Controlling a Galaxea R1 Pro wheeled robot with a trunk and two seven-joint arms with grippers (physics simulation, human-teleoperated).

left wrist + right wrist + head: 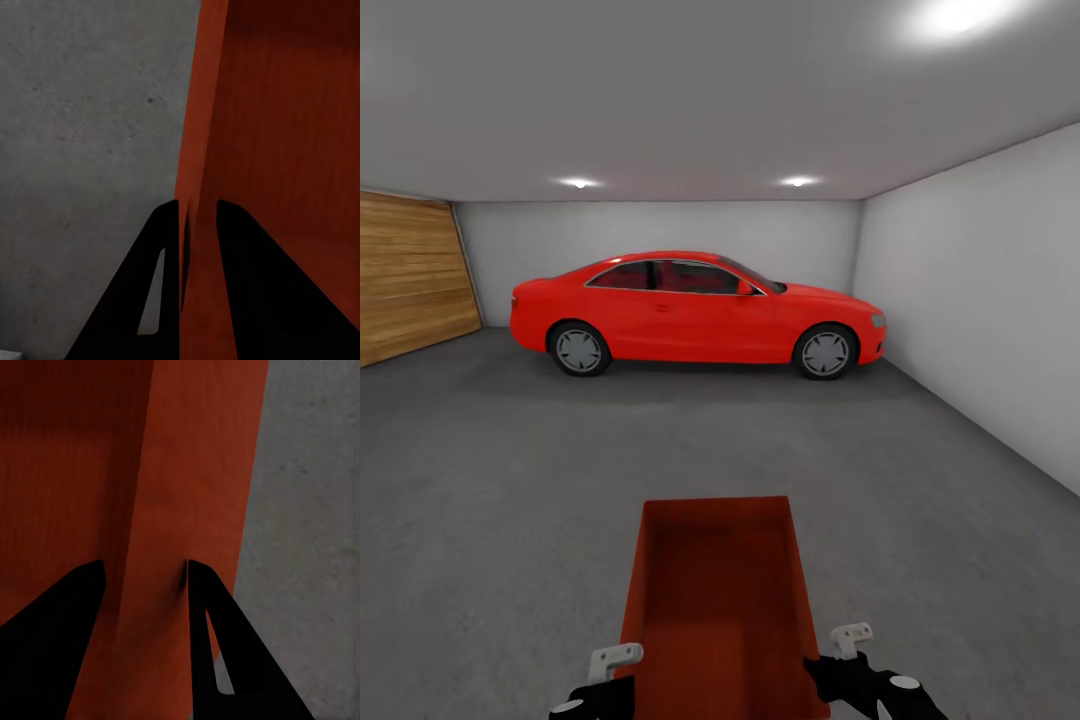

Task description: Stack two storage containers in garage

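Garage (pixel 660 235) reached; red coupe (pixel 695 312) parked at 12 o'clock; concrete floor (pixel 490 470) open ahead; orange-red storage container (pixel 718 610) carried at 6 o'clock; left gripper (pixel 196 214) and right gripper (pixel 144 574) each pinch a side wall; lower level, release both together.

Left claw (pixel 196 214), right claw (pixel 144 574), both clamped.

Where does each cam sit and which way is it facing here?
Head: on the robot's head, looking forward and down over the storage container to a red car; both arms show at the bottom edge.
Left wrist: along the left gripper, fingers astride a container wall.
Right wrist: same for the right gripper.
Shared: container, concrete floor.
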